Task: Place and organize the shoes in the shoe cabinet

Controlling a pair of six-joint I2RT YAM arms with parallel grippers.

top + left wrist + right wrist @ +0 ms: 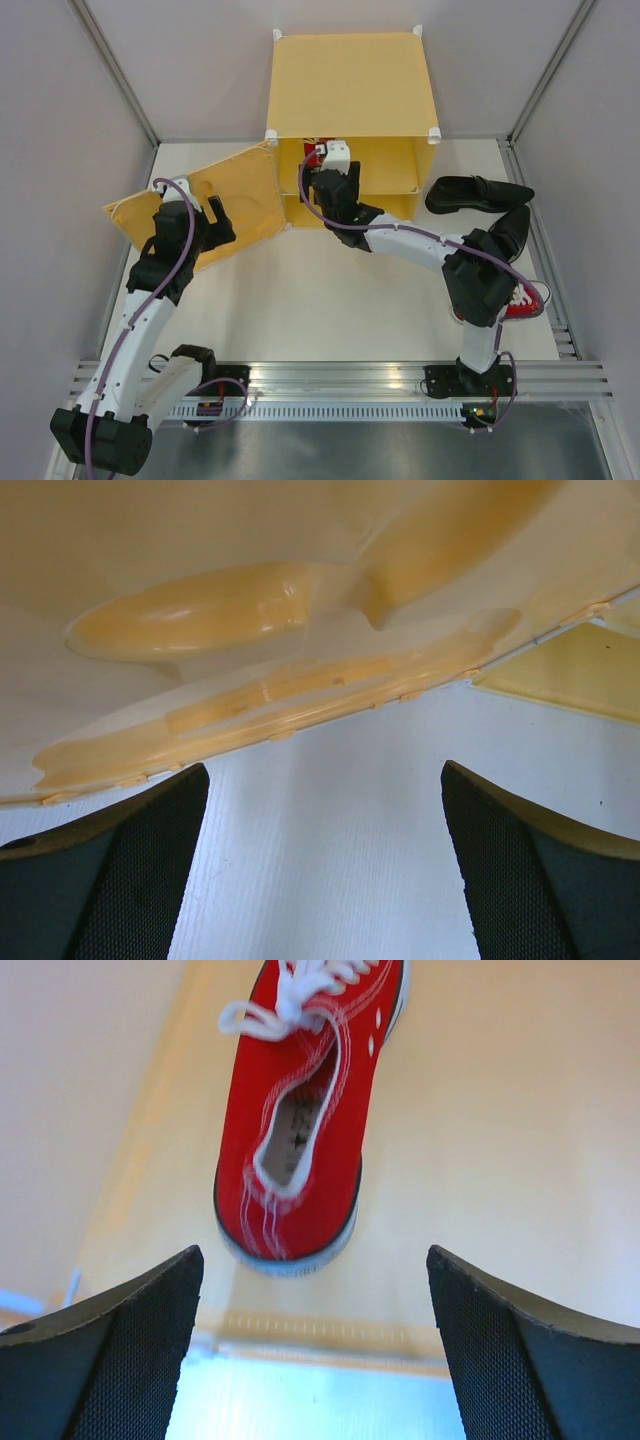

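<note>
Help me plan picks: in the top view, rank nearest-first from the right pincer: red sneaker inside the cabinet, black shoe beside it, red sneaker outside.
1. Inner red sneaker, in the cabinet, before the right pincer.
2. Black shoe, right of the cabinet.
3. Outer red sneaker, by the right arm.

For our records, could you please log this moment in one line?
right gripper open in front of red sneaker in cabinet | left gripper open by door | black shoes, other sneaker on table

Red sneaker (300,1110) inside yellow cabinet (350,85), door (215,205) open; black shoes (478,193), other red sneaker (524,301) outside, right.
</note>
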